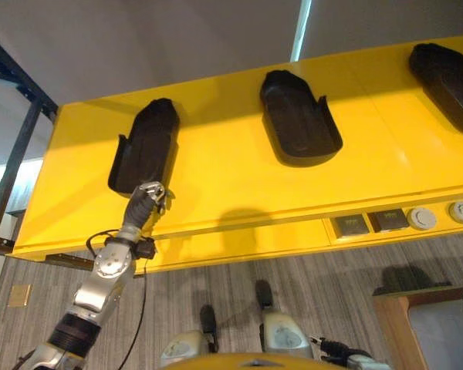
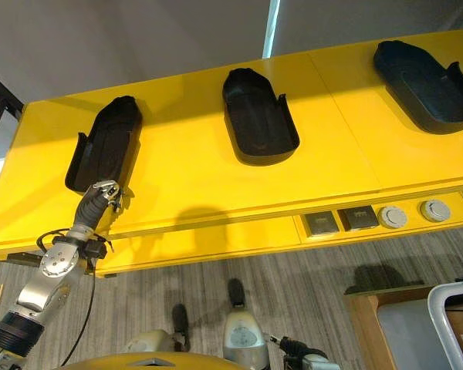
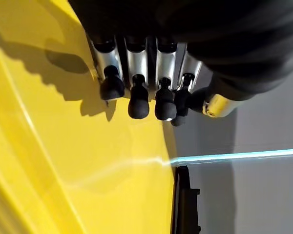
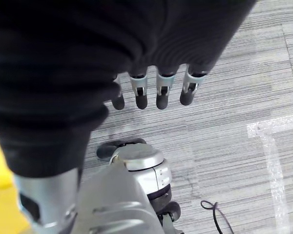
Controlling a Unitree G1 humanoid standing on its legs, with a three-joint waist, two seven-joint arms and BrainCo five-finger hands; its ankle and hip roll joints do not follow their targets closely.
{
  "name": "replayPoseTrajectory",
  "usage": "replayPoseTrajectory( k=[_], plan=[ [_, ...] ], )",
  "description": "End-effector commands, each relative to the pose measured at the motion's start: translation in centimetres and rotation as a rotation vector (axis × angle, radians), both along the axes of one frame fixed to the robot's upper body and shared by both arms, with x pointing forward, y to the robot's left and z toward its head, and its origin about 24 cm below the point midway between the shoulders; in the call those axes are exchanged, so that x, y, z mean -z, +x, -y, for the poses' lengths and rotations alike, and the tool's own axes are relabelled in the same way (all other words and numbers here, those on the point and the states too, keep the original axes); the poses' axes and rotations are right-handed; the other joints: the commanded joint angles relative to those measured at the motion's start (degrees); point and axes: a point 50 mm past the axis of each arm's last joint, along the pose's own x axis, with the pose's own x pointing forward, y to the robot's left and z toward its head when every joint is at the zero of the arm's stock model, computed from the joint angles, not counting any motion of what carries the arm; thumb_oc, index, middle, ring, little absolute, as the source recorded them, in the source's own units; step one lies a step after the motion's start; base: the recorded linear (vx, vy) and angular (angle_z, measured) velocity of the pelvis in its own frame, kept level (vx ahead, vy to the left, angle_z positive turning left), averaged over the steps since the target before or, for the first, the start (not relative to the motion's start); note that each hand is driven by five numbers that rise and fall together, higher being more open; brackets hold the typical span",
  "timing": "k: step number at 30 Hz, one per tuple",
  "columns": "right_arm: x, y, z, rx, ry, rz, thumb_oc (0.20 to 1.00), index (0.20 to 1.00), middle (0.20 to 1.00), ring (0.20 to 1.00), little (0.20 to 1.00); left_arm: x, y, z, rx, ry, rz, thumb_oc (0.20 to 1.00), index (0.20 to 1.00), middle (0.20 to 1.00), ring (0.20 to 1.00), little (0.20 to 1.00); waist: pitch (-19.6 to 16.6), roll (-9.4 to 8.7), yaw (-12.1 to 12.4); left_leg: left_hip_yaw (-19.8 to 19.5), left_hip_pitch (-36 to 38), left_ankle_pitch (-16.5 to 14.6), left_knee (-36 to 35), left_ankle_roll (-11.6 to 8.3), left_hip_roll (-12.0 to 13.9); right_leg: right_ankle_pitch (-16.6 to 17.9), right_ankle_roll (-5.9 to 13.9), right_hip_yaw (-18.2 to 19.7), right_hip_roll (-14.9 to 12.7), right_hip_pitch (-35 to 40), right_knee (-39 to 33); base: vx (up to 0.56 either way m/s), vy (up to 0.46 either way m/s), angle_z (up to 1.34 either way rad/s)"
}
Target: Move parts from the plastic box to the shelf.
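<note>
Three black parts are seen lying on the yellow shelf: a left part near the shelf's left end, a middle part toward the back edge, and a right part at the right end, each well apart from the next. The left hand is raised over the shelf just at the near end of the left part; whether it touches the part cannot be told. In the left wrist view its fingers are curled inward above the yellow shelf and nothing is held between them. The right hand is seen above the grey striped floor, its fingers open and holding nothing. Two dark square plates and two round white buttons are lying on a lower yellow shelf, toward the right.
</note>
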Motion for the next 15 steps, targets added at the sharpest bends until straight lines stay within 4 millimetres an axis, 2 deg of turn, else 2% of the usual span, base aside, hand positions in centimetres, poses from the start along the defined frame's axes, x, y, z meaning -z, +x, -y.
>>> replayPoseTrajectory(
  k=[1,3,5,7,11,12,13,14,15],
  plan=[
    [0.7,-1.6,-1.0,-0.027,0.007,-0.048,1.000,1.000,1.000,1.000,1.000,-2.4,0.3,0.1,0.007,0.013,0.194,0.200,0.200,0.200,0.200,0.200,-2.69,-2.35,0.28,1.56,-1.78,-3.94,-0.04,0.74,-0.40,-8.15,1.32,-2.22,-0.50,4.79,0.20,-0.04,-0.001,0.01],
    [0.7,-1.3,-1.2,-0.014,0.010,-0.040,1.000,1.000,1.000,1.000,1.000,-3.0,-0.3,-0.2,-0.040,0.057,0.272,0.200,0.200,0.200,0.200,0.200,-3.91,-2.75,1.18,1.29,-1.36,-3.97,-0.04,0.69,-0.47,-8.26,1.25,-2.88,-0.49,5.45,0.20,-0.11,-0.009,0.05],
    [0.7,-0.9,-1.4,-0.010,0.006,-0.038,1.000,1.000,1.000,1.000,1.000,-3.2,-0.9,-1.2,-0.166,0.118,0.331,0.200,0.200,0.200,0.200,0.200,-5.32,-3.35,2.37,0.76,-0.85,-3.94,-0.04,0.79,-0.59,-8.33,1.13,-3.85,-0.52,6.24,0.20,-0.17,-0.010,0.09],
    [0.7,-0.6,-1.3,-0.004,0.002,-0.032,1.000,1.000,1.000,1.000,1.000,-3.1,-1.1,-1.6,-0.214,0.150,0.337,0.200,0.200,0.200,0.200,0.200,-5.67,-3.54,2.84,0.46,-0.67,-3.92,-0.04,0.84,-0.66,-8.37,1.05,-4.19,-0.51,6.55,0.20,-0.12,-0.011,0.10],
    [0.3,0.6,-1.1,0.054,0.007,-0.013,1.000,1.000,1.000,1.000,1.000,0.4,-2.0,-3.0,-0.319,0.243,0.161,0.200,0.200,0.200,0.200,0.200,-6.62,-4.27,4.73,-1.19,0.06,-3.85,-0.04,1.04,-1.01,-8.45,0.72,-5.08,-0.40,7.76,0.20,-0.11,-0.022,0.11],
    [0.3,0.9,-1.1,0.055,0.009,-0.012,1.000,1.000,1.000,1.000,1.000,2.2,-2.5,-3.6,-0.348,0.267,0.076,0.200,0.200,0.200,0.200,0.200,-6.79,-4.50,5.14,-1.62,0.23,-3.74,-0.04,1.05,-1.14,-8.39,0.61,-5.30,-0.37,8.03,0.20,-0.12,-0.026,0.24],
    [0.3,1.2,-1.3,0.069,0.016,-0.009,1.000,1.000,1.000,1.000,1.000,6.5,-4.3,-4.5,-0.351,0.343,-0.095,0.507,0.507,0.507,0.507,0.507,-6.94,-5.02,5.93,-2.47,0.47,-3.62,0.23,1.05,-1.35,-8.33,0.48,-5.97,-0.36,8.56,0.25,-0.13,-0.024,0.27],
    [0.3,1.3,-1.3,0.073,0.018,-0.009,1.000,1.000,1.000,1.000,1.000,7.6,-4.9,-4.7,-0.348,0.361,-0.136,1.000,1.000,1.000,1.000,1.000,-6.98,-5.13,6.15,-2.66,0.51,-3.61,0.32,1.07,-1.40,-8.34,0.44,-6.09,-0.34,8.64,0.32,-0.12,-0.014,0.28],
    [0.3,1.4,-1.4,0.081,0.021,-0.010,1.000,1.000,1.000,1.000,1.000,9.1,-5.8,-4.8,-0.335,0.383,-0.218,1.000,1.000,1.000,1.000,1.000,-7.05,-5.24,6.46,-2.94,0.57,-3.59,0.42,1.10,-1.45,-8.36,0.41,-6.23,-0.31,8.75,0.42,-0.07,0.001,0.28]
  ],
)
